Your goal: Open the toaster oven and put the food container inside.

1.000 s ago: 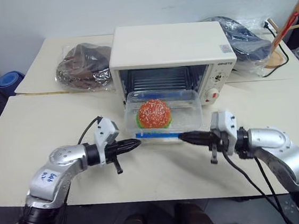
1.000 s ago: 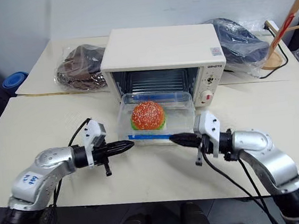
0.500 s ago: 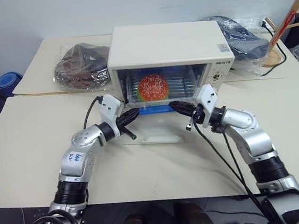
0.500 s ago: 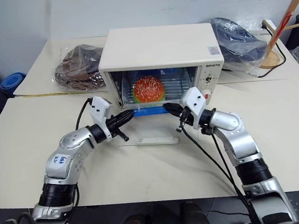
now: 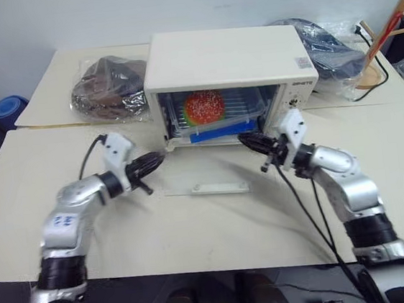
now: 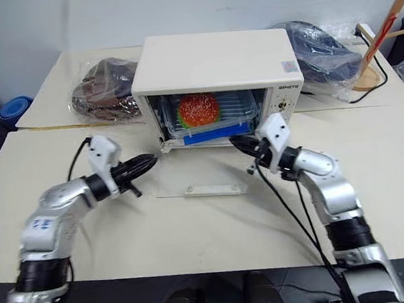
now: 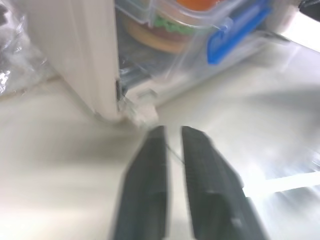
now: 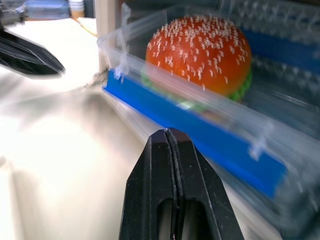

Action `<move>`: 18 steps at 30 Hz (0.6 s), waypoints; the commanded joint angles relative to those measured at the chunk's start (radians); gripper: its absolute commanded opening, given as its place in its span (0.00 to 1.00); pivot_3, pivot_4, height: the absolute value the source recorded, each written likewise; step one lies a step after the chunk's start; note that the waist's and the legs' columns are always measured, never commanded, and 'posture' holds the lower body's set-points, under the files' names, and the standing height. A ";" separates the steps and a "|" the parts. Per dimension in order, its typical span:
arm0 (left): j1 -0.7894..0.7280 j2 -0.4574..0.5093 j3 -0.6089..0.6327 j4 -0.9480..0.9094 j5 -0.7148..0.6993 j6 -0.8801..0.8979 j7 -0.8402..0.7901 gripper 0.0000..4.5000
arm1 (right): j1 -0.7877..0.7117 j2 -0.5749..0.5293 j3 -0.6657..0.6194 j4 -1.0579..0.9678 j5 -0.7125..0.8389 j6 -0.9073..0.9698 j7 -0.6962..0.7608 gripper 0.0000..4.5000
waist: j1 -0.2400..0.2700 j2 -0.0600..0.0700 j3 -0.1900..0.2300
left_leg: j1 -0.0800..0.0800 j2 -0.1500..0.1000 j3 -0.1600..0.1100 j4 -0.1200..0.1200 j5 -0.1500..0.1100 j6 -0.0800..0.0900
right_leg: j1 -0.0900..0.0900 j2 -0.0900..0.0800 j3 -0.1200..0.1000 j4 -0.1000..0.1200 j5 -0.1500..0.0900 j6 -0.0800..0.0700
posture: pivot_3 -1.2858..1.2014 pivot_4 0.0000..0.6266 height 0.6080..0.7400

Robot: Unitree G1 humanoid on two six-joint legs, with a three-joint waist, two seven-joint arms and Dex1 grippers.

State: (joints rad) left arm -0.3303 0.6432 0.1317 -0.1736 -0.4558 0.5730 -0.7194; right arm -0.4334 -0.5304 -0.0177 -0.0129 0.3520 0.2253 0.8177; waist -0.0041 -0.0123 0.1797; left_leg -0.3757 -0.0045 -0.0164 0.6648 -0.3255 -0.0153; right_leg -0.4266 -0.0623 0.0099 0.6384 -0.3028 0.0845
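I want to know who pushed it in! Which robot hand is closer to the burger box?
Right. The right gripper sits just before the food container; the left gripper is off beside the toaster oven's corner.

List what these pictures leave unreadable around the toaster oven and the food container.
- Food container: its far end, hidden by the toaster oven roof in the head views.
- Oven dial markings: too small in the head views.
- Bag contents beside the oven: obscured by crinkled plastic.
- Glass door: blurred in the left wrist view.

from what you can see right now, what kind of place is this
Probably a lab or office test bench, not a kitchen: a boxy cream-white toaster oven sits on plain cream tables, beside clear plastic bags of dark contents, against a bare wall.
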 commanded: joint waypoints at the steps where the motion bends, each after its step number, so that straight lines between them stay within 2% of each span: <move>1: 0.093 0.100 0.136 -0.079 -0.068 -0.117 -0.190 0.39 | 0.058 -0.117 -0.132 0.011 0.036 -0.010 0.064 0.00 | 0.003 0.000 0.000 | 0.000 0.000 0.000 0.000 0.000 0.001 | 0.000 -0.001 0.000 -0.002 0.000 0.000 | 0.52 0.24 1.00; 5: 0.202 0.175 0.241 -0.025 -0.136 -0.276 -0.456 0.67 | 0.118 -0.215 -0.128 0.228 -0.046 -0.188 0.177 0.00 | 0.001 0.000 0.000 | 0.004 0.000 0.000 -0.001 -0.003 0.006 | 0.005 -0.001 -0.001 -0.007 -0.001 -0.001 | 0.52 0.24 1.00; 7: 0.223 0.199 0.251 0.004 -0.152 -0.293 -0.526 0.82 | 0.121 -0.213 -0.102 0.318 -0.065 -0.263 0.235 0.00 | -0.001 0.000 0.000 | 0.007 0.000 0.000 -0.002 -0.004 0.007 | 0.007 -0.001 -0.001 -0.008 -0.001 -0.001 | 0.52 0.24 1.00; 10: 0.208 0.194 0.241 0.000 -0.186 -0.276 -0.538 0.99 | 0.119 -0.165 -0.051 0.411 -0.072 -0.368 0.333 0.00 | -0.009 0.001 0.000 | 0.008 0.001 0.000 -0.002 -0.004 0.007 | 0.008 0.000 -0.001 -0.008 -0.001 -0.002 | 0.52 0.24 1.00; 14: 0.186 0.169 0.226 -0.031 -0.207 -0.259 -0.501 0.99 | 0.115 -0.086 -0.036 0.388 -0.025 -0.390 0.385 0.00 | -0.023 0.002 0.000 | 0.008 0.001 -0.001 -0.002 -0.004 0.007 | 0.008 0.000 -0.001 -0.007 -0.001 -0.001 | 0.52 0.24 1.00; 18: 0.186 0.136 0.249 -0.063 -0.244 -0.222 -0.436 0.99 | 0.112 -0.003 -0.060 0.271 0.093 -0.360 0.414 0.00 | -0.026 0.002 0.001 | 0.008 0.001 -0.001 -0.002 -0.004 0.007 | 0.008 0.000 -0.001 -0.001 -0.001 -0.001 | 0.52 0.24 1.00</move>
State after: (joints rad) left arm -0.1448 0.7856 0.3523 -0.2004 -0.6647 0.3371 -1.1862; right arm -0.3077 -0.5502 -0.0481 0.3372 0.3737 -0.1411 1.2271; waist -0.0297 -0.0101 0.1805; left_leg -0.3679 -0.0030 -0.0173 0.6633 -0.3290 -0.0087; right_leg -0.4190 -0.0620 0.0086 0.6371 -0.3034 0.0834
